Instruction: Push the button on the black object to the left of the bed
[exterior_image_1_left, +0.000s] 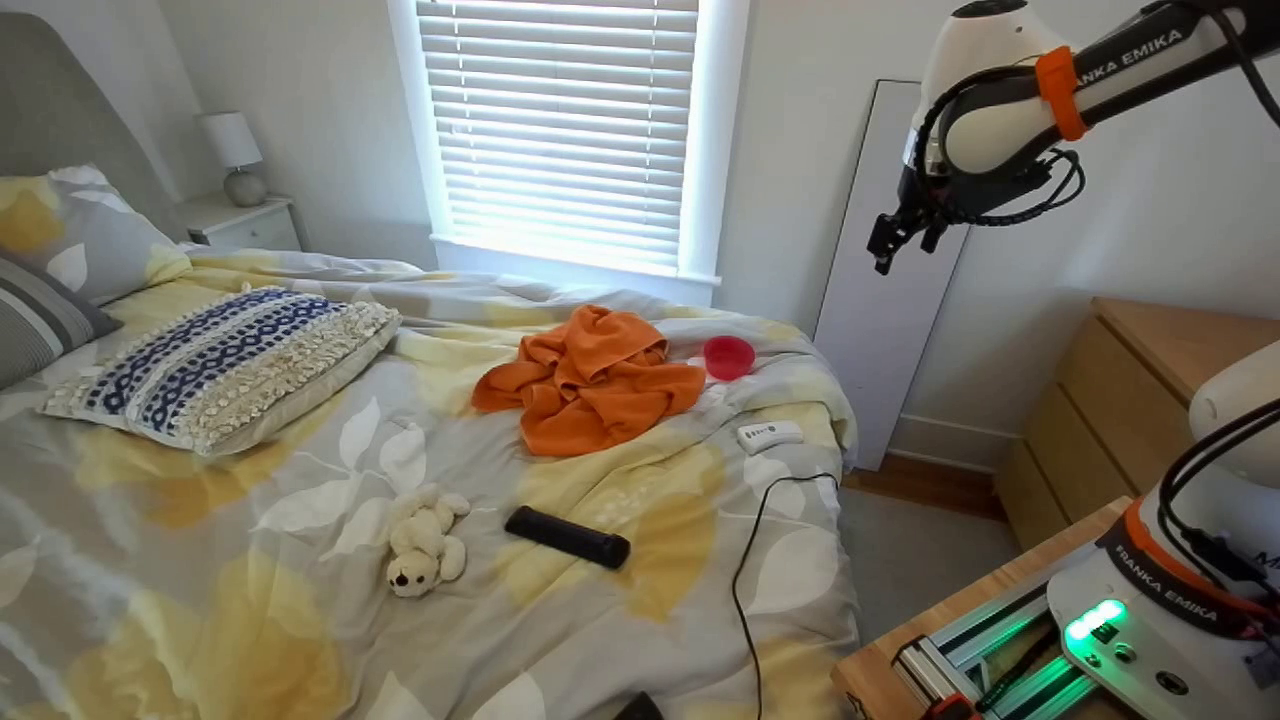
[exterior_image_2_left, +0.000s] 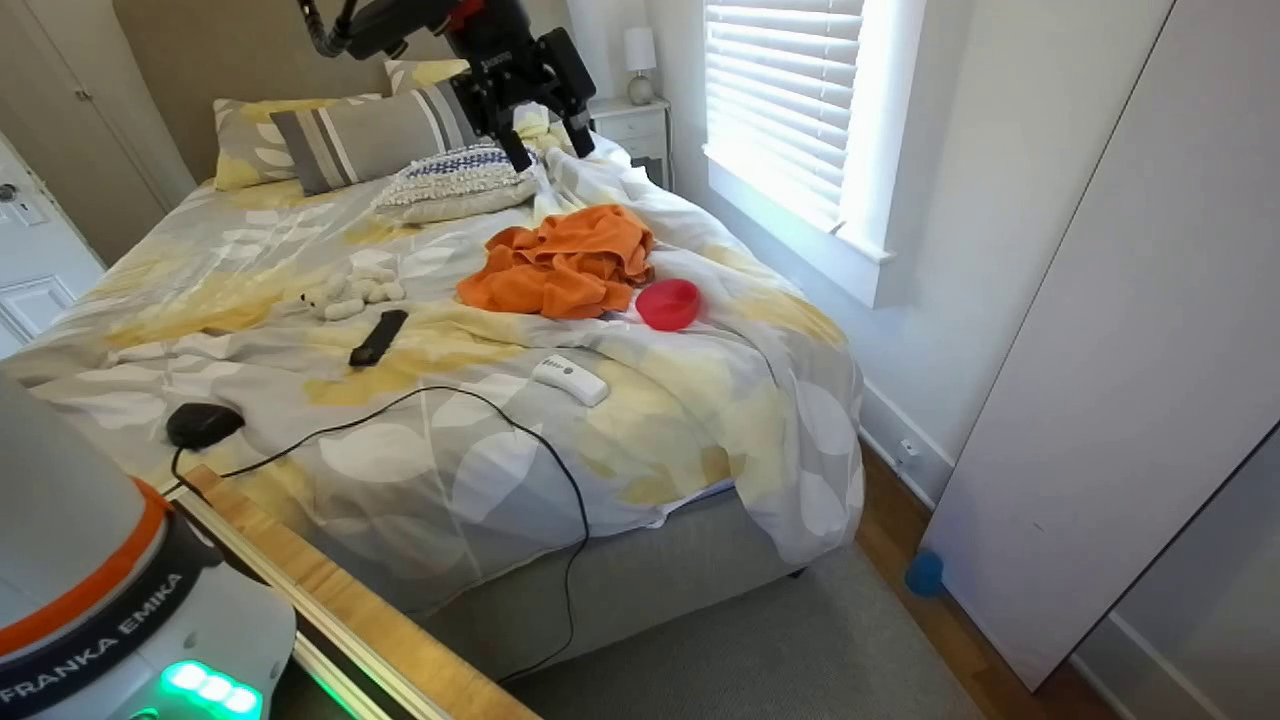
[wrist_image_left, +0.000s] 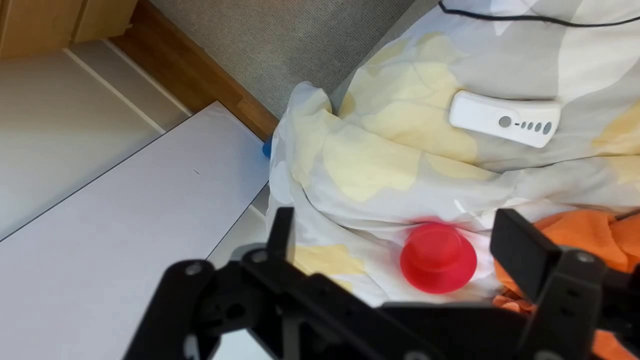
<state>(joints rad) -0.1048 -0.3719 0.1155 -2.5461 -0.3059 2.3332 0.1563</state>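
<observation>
The black object (exterior_image_1_left: 567, 537) is a slim flat bar lying on the bed (exterior_image_1_left: 620, 660), beside the cream stuffed toy (exterior_image_1_left: 425, 540). It also shows in an exterior view (exterior_image_2_left: 379, 338), but it is out of the wrist view. Its button is too small to make out. The navy-and-white pillow (exterior_image_1_left: 225, 365) lies farther up the bed. My gripper (exterior_image_1_left: 905, 252) is open and empty, high in the air, well away from the black object. In the wrist view my gripper (wrist_image_left: 392, 232) has its fingers wide apart, with the bed's corner below them.
On the bed lie an orange cloth (exterior_image_1_left: 595, 385), a red cup (wrist_image_left: 438, 257), a white remote (wrist_image_left: 505, 118) and a thin black cable (exterior_image_2_left: 480, 397). A black lump (exterior_image_2_left: 204, 425) sits near the robot's base. A white panel (exterior_image_1_left: 890, 330) and a wooden dresser (exterior_image_1_left: 1140, 400) stand beyond the bed.
</observation>
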